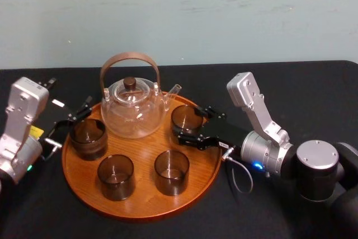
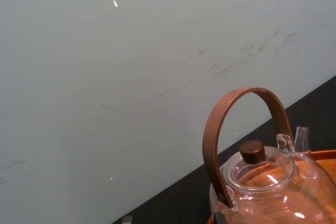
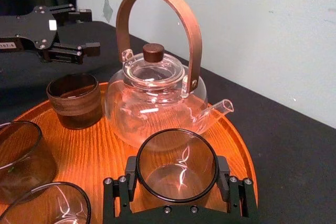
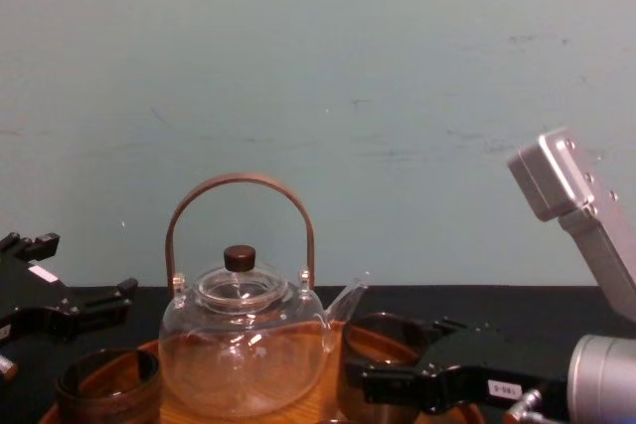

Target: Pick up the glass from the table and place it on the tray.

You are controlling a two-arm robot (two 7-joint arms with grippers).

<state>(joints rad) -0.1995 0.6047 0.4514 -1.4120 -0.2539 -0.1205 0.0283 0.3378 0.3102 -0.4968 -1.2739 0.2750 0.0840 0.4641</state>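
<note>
So the fingers of the right gripper were clamped against both sides of the small smoky-brown straight-sided glass tumbler. It was stood upright on the big round orange-brown wooden tray, at the right rear, just beside the spout of the clear glass teapot with the arched brown handle. Two similar brown tumblers were parked at the tray's front, and a squatter thick-rimmed brown cup at its left. The left gripper was held spread and empty over the black surface, just off the tray's left edge.
</note>
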